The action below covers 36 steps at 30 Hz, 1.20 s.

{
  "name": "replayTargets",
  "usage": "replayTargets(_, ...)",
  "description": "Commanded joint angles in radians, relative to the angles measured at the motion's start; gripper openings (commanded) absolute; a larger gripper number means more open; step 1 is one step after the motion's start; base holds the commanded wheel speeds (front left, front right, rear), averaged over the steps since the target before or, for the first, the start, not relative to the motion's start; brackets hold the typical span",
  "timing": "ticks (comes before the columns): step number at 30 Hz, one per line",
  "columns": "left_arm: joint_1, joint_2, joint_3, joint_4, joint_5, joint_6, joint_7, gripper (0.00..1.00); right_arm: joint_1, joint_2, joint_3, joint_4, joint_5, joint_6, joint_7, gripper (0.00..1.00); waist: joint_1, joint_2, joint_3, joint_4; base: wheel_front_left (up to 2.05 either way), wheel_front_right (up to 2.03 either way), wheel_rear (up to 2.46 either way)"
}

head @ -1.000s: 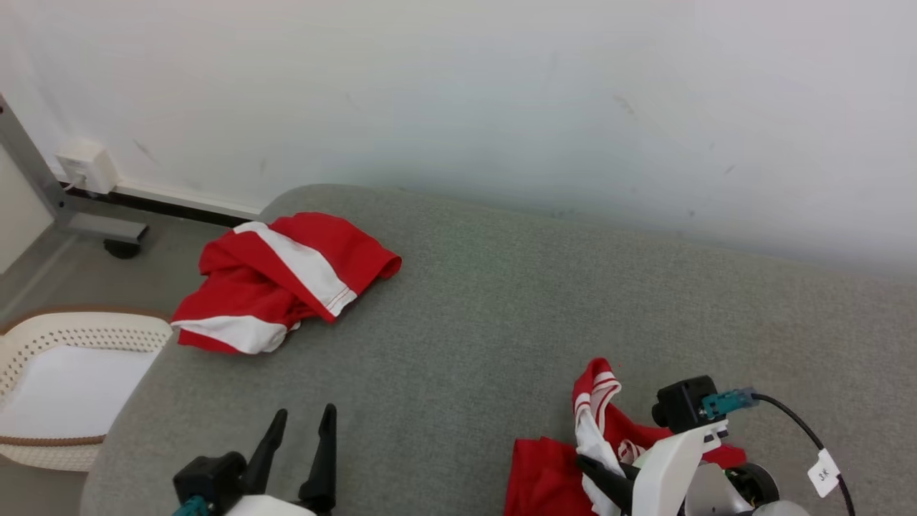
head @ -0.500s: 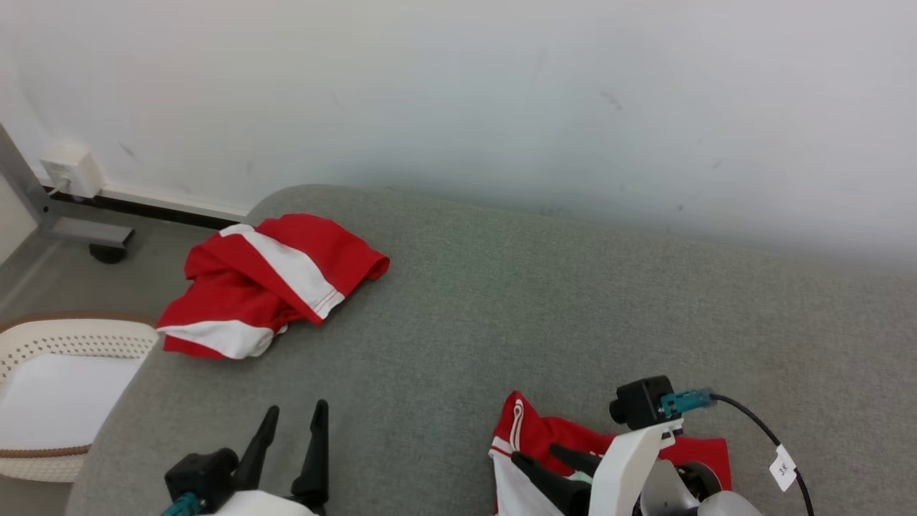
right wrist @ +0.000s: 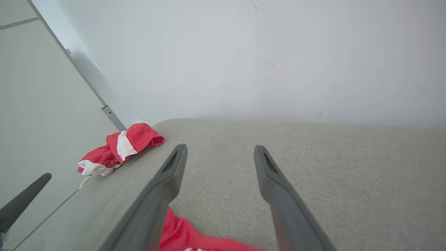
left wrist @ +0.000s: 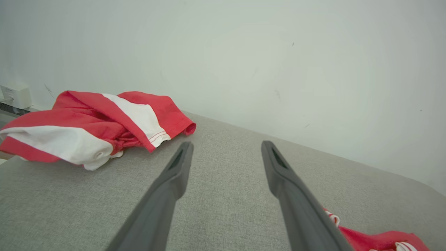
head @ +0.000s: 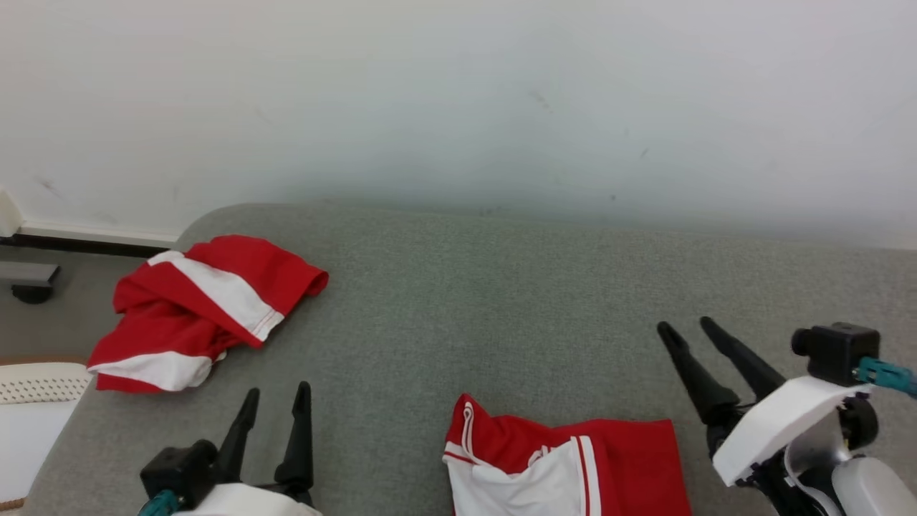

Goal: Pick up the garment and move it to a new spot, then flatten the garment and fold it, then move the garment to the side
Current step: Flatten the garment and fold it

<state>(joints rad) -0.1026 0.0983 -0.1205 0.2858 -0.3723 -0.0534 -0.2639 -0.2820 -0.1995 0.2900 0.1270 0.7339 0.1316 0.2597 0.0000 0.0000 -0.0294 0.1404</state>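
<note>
A red and white garment (head: 566, 466) lies partly spread on the grey padded surface (head: 458, 301) near its front edge; a corner of it shows in the left wrist view (left wrist: 379, 240) and the right wrist view (right wrist: 188, 233). My right gripper (head: 684, 326) (right wrist: 220, 147) stands open to the right of it, clear of the cloth, with nothing between its fingers. My left gripper (head: 278, 390) (left wrist: 227, 144) stands open at the lower left, apart from the garment and holding nothing.
A second red and white garment (head: 193, 308) (left wrist: 87, 129) (right wrist: 118, 150) lies crumpled at the surface's far left corner. A white perforated basket (head: 36, 380) stands on the floor to the left. A white wall (head: 458, 93) runs behind the surface.
My right gripper opened, let go of the garment and drew away to the right. The garment dropped and now lies on the surface. The head camera has turned to the right.
</note>
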Motion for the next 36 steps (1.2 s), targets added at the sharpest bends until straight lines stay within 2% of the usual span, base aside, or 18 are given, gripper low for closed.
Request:
replayTargets(1, 0.009, 0.000, 0.009, -0.008, 0.014, -0.002, 0.000, 1.00, 0.022, -0.013, -0.023, -0.003, -0.021, -0.002, -0.026, 1.00, 0.0000, 0.0000, 0.001, -0.016, 0.00, 0.00, 0.00)
replayTargets(8, 0.019, -0.010, 0.036, -0.028, 0.032, -0.010, 0.000, 1.00, 0.120, -0.008, -0.159, 0.045, -0.090, -0.002, -0.142, 1.00, 0.0000, 0.0000, 0.006, -0.055, 0.00, 0.00, 0.00)
replayTargets(15, 0.021, -0.016, 0.043, -0.019, 0.042, -0.023, 0.000, 1.00, 0.166, 0.040, -0.161, 0.103, -0.075, -0.002, -0.130, 1.00, 0.0000, 0.0000, 0.009, -0.064, 0.00, 0.00, 0.00)
replayTargets(16, 0.019, -0.017, 0.043, -0.017, 0.044, -0.026, 0.000, 1.00, 0.167, 0.051, -0.154, 0.111, -0.060, -0.002, -0.115, 0.60, 0.0000, 0.0000, 0.009, -0.063, 0.00, 0.00, 0.00)
replayTargets(17, 0.017, -0.018, 0.042, -0.014, 0.047, -0.026, 0.000, 1.00, 0.168, 0.065, -0.149, 0.122, -0.033, -0.002, -0.095, 0.24, 0.0000, 0.0000, 0.009, -0.060, 0.00, 0.00, 0.00)
replayTargets(18, 0.014, -0.018, 0.042, -0.011, 0.049, -0.028, 0.000, 1.00, 0.171, 0.080, -0.145, 0.136, 0.010, -0.002, -0.061, 0.00, 0.0000, 0.0000, 0.008, -0.058, 0.00, 0.00, 0.00)
replayTargets(22, 0.003, -0.020, 0.037, 0.001, 0.054, -0.035, 0.000, 1.00, 0.170, 0.122, -0.179, 0.205, 0.219, -0.002, 0.091, 0.00, 0.0000, 0.0000, 0.008, -0.037, 0.00, 0.00, 0.00)
replayTargets(28, 0.001, -0.024, 0.036, 0.016, 0.058, -0.040, 0.000, 1.00, 0.120, 0.147, -0.220, 0.335, 0.431, -0.002, 0.252, 0.00, 0.0000, 0.0000, 0.008, 0.002, 0.00, 0.00, 0.00)
replayTargets(32, 0.000, -0.026, 0.038, 0.022, 0.059, -0.042, 0.000, 1.00, 0.100, 0.148, -0.175, 0.384, 0.570, -0.002, 0.296, 0.00, 0.0000, 0.0000, 0.008, 0.030, 0.00, 0.00, 0.00)
replayTargets(36, 0.002, -0.027, 0.041, 0.026, 0.061, -0.043, 0.000, 1.00, 0.089, 0.148, -0.112, 0.427, 0.623, -0.002, 0.312, 0.00, 0.0000, 0.0000, 0.009, 0.052, 0.00, 0.00, 0.00)
